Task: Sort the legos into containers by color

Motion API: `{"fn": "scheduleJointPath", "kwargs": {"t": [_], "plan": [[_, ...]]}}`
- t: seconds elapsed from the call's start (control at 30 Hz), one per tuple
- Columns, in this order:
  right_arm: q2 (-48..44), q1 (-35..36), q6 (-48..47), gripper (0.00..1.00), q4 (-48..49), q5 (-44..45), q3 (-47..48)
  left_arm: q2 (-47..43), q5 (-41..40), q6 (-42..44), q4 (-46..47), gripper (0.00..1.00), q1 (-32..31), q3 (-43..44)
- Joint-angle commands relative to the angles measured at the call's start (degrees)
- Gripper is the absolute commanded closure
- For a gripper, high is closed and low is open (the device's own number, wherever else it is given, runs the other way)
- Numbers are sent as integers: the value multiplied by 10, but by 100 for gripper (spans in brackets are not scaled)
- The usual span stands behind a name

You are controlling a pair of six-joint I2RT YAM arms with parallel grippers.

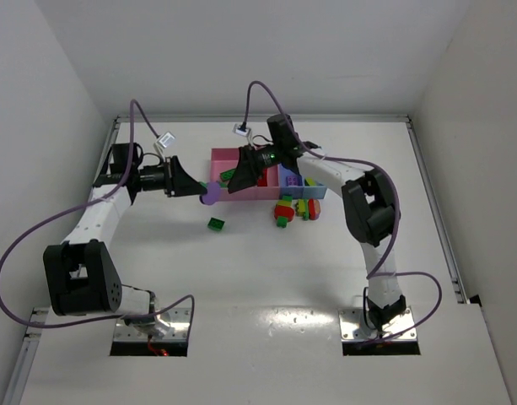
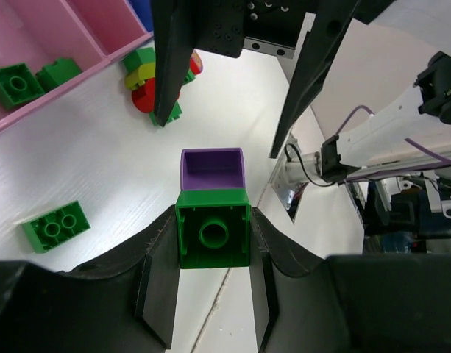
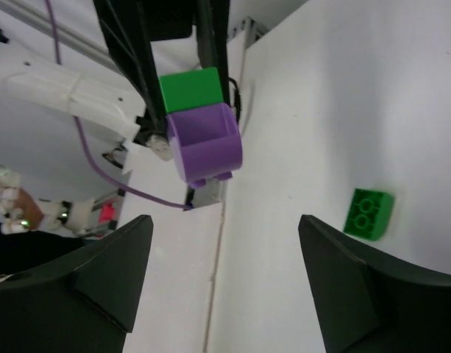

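My left gripper (image 2: 214, 215) is shut on a green lego (image 2: 214, 235) that has a purple lego (image 2: 212, 169) joined to its far end. This stack (image 1: 211, 196) hangs above the table just left of the containers (image 1: 260, 194). In the right wrist view the purple lego (image 3: 207, 143) faces me with the green one (image 3: 190, 88) behind it. My right gripper (image 3: 225, 243) is open, its fingers (image 2: 172, 66) pointing at the stack from a short gap away and touching nothing. In the wide pink bin (image 2: 100, 62) lie two green legos (image 2: 15, 81).
A loose green lego (image 1: 216, 224) lies on the table in front of the pink bin. A pile of red, green and yellow legos (image 1: 292, 207) sits before the blue bins (image 1: 302, 187). The two arms face each other closely over the table's back left.
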Motion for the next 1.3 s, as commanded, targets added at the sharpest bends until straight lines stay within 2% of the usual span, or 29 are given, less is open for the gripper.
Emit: {"fn": "scheduleJointPath", "kwargs": {"t": [0.0,0.4,0.43,0.47,0.5,0.53,0.57,0.63,0.67,0.7,0.8,0.97,1.07,1.17,1.2,1.23,1.27], "plan": [[-4,11,31,18,51,-67,9,-12,33,12,16,97,-11,2],[37,46,91,16,127,-72,62,5,39,12,16,97,-37,20],[37,46,91,19,127,-67,62,5,39,17,16,97,-43,20],[42,52,91,22,127,-67,62,11,39,17,16,97,-43,25],[42,52,91,36,133,-67,62,11,39,17,16,97,-43,25],[42,52,91,44,133,-67,62,11,39,17,16,97,-43,25],[42,52,91,55,133,-67,62,11,39,17,16,97,-43,25],[36,52,91,69,133,-67,55,11,27,22,16,97,-43,30],[31,52,91,84,133,-67,40,11,27,22,16,97,-43,30],[31,52,91,89,133,-67,33,11,19,27,16,97,-37,30],[6,47,85,99,138,-67,-1,17,8,33,16,97,-23,45],[-19,21,60,100,133,-67,-50,17,3,33,16,97,5,73],[-39,5,28,100,97,-62,-70,22,3,33,16,97,19,80],[-54,-12,-108,100,-57,-27,-56,32,3,28,16,97,27,94],[-54,-20,-224,100,-181,-6,-44,32,-7,28,16,97,16,94],[-62,-25,-281,100,-236,18,-23,38,-23,22,16,97,5,100],[-68,-25,-320,100,-270,78,-22,38,-78,22,16,97,-6,100]]}}
